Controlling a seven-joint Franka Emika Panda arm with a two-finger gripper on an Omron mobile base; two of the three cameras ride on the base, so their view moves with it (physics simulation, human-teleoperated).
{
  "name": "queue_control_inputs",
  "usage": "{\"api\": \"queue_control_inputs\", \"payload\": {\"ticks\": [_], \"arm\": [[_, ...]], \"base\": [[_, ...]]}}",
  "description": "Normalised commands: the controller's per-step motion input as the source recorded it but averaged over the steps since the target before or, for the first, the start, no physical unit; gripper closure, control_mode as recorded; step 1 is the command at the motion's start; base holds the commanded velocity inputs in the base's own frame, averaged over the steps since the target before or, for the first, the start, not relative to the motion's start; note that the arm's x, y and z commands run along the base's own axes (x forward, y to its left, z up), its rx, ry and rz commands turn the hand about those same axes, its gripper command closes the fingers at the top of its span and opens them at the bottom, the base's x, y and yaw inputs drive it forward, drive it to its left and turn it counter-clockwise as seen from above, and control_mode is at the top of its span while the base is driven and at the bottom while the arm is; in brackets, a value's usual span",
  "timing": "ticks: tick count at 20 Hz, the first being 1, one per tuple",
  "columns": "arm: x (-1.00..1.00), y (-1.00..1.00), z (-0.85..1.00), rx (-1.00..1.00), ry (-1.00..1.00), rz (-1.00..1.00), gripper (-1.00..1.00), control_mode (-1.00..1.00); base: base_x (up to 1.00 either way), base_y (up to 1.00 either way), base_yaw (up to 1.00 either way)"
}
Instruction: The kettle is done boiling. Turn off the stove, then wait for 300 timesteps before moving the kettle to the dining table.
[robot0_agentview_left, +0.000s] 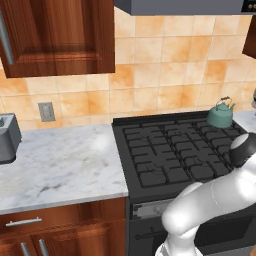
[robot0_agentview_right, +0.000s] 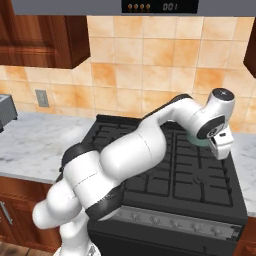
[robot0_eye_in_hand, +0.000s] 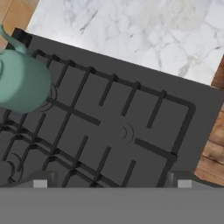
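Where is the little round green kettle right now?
The small round teal-green kettle sits on the back right burner of the wide black gas stove, close to the orange tiled wall in the left base view.

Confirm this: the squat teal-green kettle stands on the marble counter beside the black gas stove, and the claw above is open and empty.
One thing is wrong: the squat teal-green kettle stands on the black gas stove itself, on a back-corner grate, not on the marble counter. The left base view shows this plainly. The rest holds: the claw is open and empty.
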Motion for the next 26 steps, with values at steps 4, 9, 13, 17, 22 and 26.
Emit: {"api": "queue_control_inputs", "payload": {"ticks": [4, 9, 13, 17, 22, 26], "arm": [[0.38, 0.07, 0.0, -0.02, 0.06, -0.07, -1.0, -1.0], [0.43, 0.14, 0.0, -0.02, 0.07, -0.09, -1.0, -1.0], [0.39, 0.06, 0.0, -0.01, 0.09, -0.07, -1.0, -1.0], [0.39, 0.03, 0.0, 0.0, 0.02, -0.06, -1.0, -1.0], [0.33, 0.02, 0.0, 0.0, 0.01, -0.03, -1.0, -1.0], [0.4, 0.09, 0.0, 0.0, 0.05, -0.05, -1.0, -1.0]], "base": [[0.0, 0.0, 0.0], [0.0, 0.0, 0.0], [0.0, 0.0, 0.0], [0.0, 0.0, 0.0], [0.0, 0.0, 0.0], [0.0, 0.0, 0.0]]}}
